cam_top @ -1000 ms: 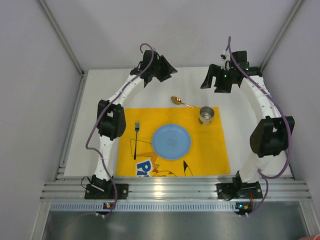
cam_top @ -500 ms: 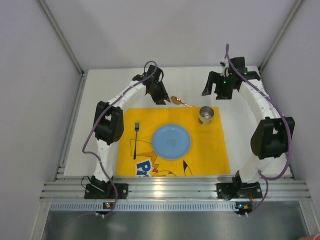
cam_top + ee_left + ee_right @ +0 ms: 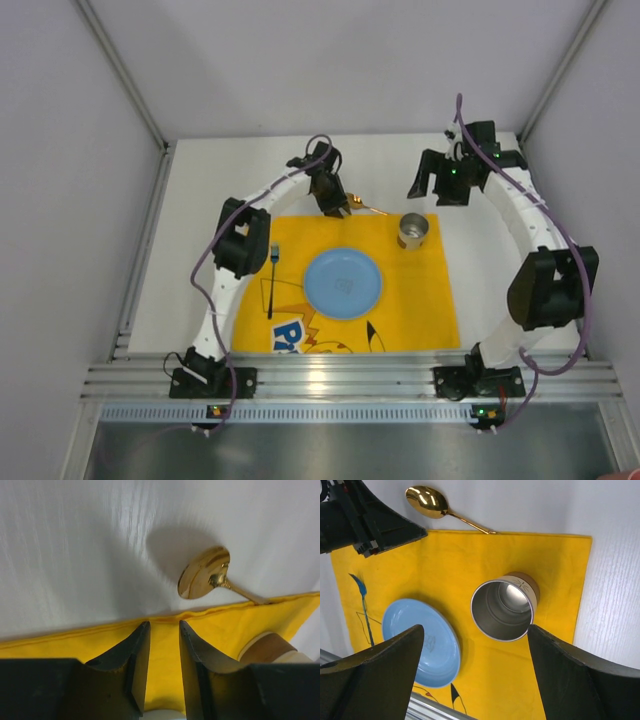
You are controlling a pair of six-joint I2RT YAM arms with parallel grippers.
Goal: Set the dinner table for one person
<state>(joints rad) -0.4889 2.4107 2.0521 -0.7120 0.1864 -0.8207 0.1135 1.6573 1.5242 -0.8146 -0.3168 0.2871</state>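
On the white dinner table [image 3: 196, 210] lies a yellow placemat [image 3: 420, 310] with a blue plate [image 3: 342, 283], a dark fork [image 3: 272, 275] and a steel cup [image 3: 413, 231]. A gold spoon [image 3: 204, 572] lies at the mat's far edge, its bowl on the white top and its handle tip on the mat. My left gripper [image 3: 337, 206] hovers low over that edge [image 3: 164, 623], just left of the spoon, its jaws a narrow gap apart with nothing between them. My right gripper [image 3: 450, 182] hangs wide open above the cup [image 3: 502, 610], empty.
Silver rails [image 3: 350, 378] run along the near edge, with both arm bases bolted there. Grey walls close in the table on the left, right and far sides. The right wrist view also catches the plate [image 3: 427, 650], the fork [image 3: 362, 605] and the left gripper's body [image 3: 370, 525].
The left arm has come down to the mat's far edge beside the spoon, its jaws narrowing. The right arm has barely shifted.
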